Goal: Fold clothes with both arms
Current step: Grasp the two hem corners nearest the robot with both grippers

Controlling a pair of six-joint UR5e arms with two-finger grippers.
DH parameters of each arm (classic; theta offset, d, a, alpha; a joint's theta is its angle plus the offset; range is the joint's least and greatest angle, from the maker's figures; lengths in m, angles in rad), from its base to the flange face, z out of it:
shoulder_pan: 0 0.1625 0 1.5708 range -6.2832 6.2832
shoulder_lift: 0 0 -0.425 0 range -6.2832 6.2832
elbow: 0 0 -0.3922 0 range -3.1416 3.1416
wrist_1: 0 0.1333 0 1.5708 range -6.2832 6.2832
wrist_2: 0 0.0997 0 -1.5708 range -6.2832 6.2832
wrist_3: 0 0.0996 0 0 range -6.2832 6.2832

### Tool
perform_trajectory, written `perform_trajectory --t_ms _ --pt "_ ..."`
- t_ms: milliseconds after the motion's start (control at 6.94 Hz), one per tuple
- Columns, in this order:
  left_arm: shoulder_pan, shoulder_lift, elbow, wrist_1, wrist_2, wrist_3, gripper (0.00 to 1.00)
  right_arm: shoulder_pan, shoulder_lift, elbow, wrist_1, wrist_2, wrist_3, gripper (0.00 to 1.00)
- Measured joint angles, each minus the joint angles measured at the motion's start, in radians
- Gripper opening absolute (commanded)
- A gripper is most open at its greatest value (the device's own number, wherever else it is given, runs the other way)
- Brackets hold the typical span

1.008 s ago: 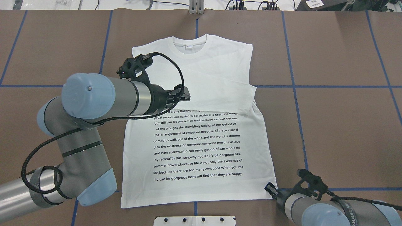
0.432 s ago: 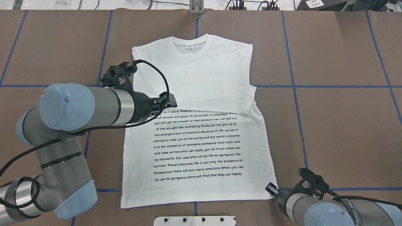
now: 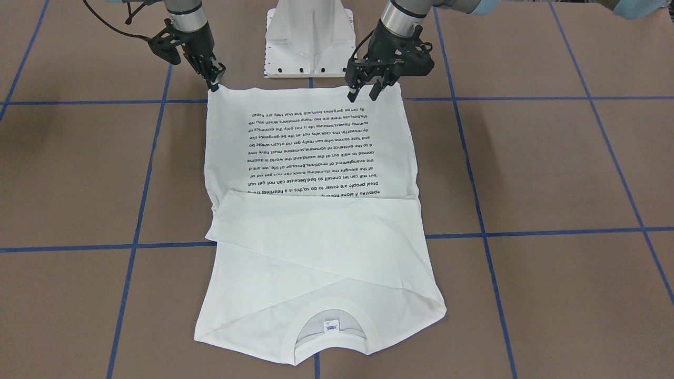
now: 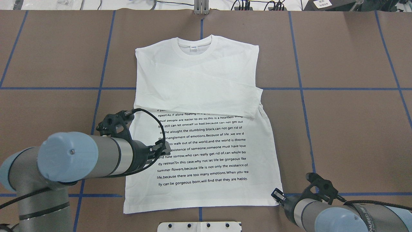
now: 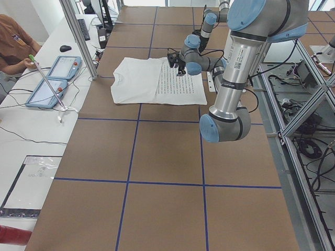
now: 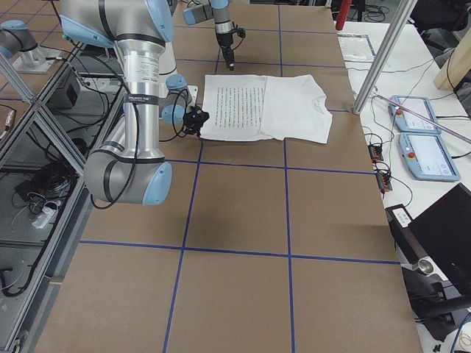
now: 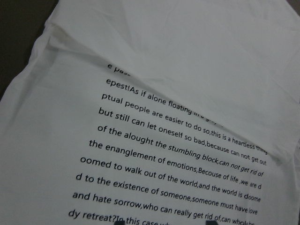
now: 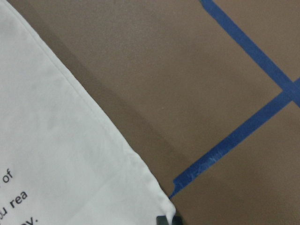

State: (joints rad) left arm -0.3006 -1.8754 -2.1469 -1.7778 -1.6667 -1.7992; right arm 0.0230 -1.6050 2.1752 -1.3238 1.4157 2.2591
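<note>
T-shirt (image 4: 206, 80) flat, right jaws pinching hem corner

Table (image 3: 526, 173) surface lay open on both sides of the T-shirt (image 3: 316, 247); the white pedestal base (image 3: 310, 37) stood near its hem, between the left claw (image 3: 363, 96) and right claw (image 3: 215, 82).

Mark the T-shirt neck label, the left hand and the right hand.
T-shirt neck label (image 3: 330, 327): front-facing view, label's middle.
left hand (image 3: 363, 97): front-facing view, between fingertips.
right hand (image 3: 215, 86): front-facing view, between fingertips.
</note>
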Motion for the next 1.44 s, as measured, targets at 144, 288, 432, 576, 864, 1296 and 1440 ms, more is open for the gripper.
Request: perform_trajectory --t_ms 144,288,432,576,864,1296,1440 --pt "0.041 0.068 -0.051 0.022 0.008 -0.021 0.65 0.001 -0.001 0.003 0.000 0.008 -0.001 0.00" --pt "0.059 0.120 -0.082 0.028 0.007 -0.029 0.65 0.001 -0.001 0.007 0.000 0.012 -0.001 0.00" --pt "0.071 0.158 -0.092 0.029 0.003 -0.037 0.63 0.001 0.001 0.014 0.000 0.014 -0.002 0.00" --pt "0.088 0.193 -0.087 0.029 -0.001 -0.054 0.63 0.000 0.003 0.023 0.000 0.015 -0.002 0.00" --pt "0.122 0.200 -0.012 0.025 -0.003 -0.079 0.58 -0.001 0.004 0.032 0.000 0.015 -0.003 0.00" --pt "0.133 0.160 0.070 0.026 -0.046 -0.084 0.55 0.000 0.004 0.034 -0.001 0.014 -0.004 0.00" --pt "0.135 0.162 0.072 0.028 -0.065 -0.086 0.53 0.000 0.004 0.035 -0.001 0.014 -0.004 0.00"
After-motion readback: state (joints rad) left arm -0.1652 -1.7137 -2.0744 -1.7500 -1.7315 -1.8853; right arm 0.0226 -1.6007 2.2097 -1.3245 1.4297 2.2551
